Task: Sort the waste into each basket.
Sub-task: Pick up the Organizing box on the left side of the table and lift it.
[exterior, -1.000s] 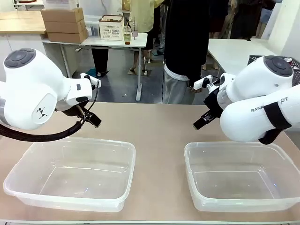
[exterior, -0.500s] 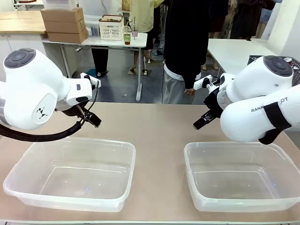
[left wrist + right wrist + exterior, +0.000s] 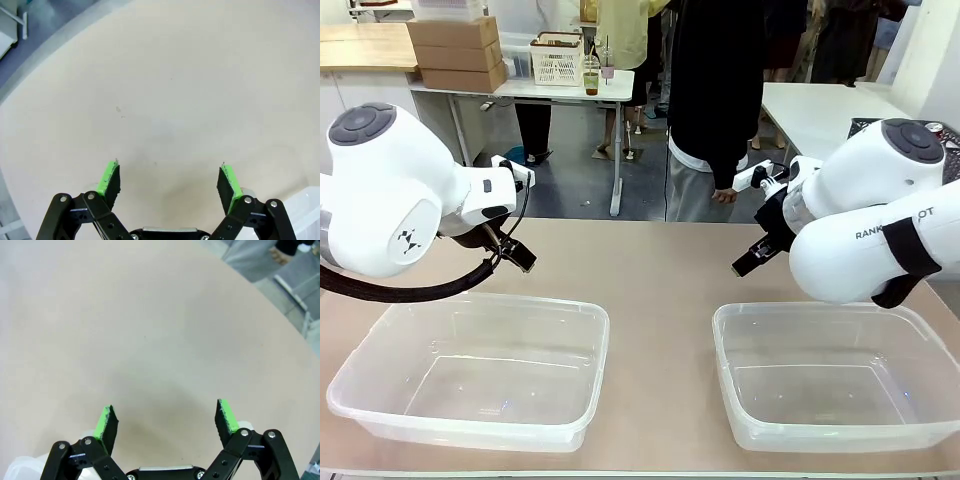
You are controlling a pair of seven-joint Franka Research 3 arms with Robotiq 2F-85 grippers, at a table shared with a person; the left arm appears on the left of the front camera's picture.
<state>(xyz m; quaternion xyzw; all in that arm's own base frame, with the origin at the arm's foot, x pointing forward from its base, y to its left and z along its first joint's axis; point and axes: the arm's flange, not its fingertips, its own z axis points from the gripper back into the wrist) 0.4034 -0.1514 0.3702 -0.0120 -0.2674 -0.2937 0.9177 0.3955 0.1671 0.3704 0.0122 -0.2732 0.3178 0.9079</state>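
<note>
On the tan tabletop [image 3: 650, 290] you see two clear, colourless rectangular plastic tubs [image 3: 470, 370] [image 3: 840, 375] standing empty with no waste in view, so sorting is not yet begun; left gripper [image 3: 169, 181] and right gripper [image 3: 165, 421] hang with fingers apart, holding nothing

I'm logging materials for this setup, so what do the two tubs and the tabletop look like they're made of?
Left tub and right tub: likely clear, colourless plastic with a glossy finish, since the table shows through their walls and the rolled rims catch highlights. Tabletop: smooth, matte beige surface, probably laminate; no grain is visible, so the core material can't be told.
</note>
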